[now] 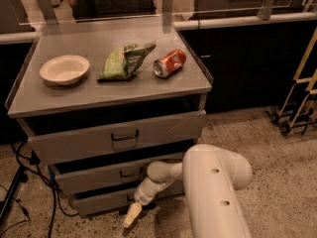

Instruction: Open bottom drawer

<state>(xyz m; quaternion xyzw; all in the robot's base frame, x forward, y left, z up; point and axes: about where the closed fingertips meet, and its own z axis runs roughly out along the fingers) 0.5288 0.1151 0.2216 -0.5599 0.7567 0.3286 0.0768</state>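
Note:
The bottom drawer [101, 201] is the slimmest grey front of three, low on the cabinet, pulled out a little with a dark gap above it. Its small dark handle [131, 198] is mostly hidden behind my wrist. My gripper [131, 215] hangs at the end of the white arm [213, 182], pointing down and left, just in front of and below the drawer's front near its middle. The mid-height drawer [101, 175] and the tall top drawer [119, 135] sit above it, each also slightly out.
On the cabinet top [34, 95] are a white bowl [64, 69], a green chip bag [124, 61] and a red soda can [170, 63]. Black cables [25, 182] trail on the speckled floor at the left. A wheeled cart [297, 103] stands at the right.

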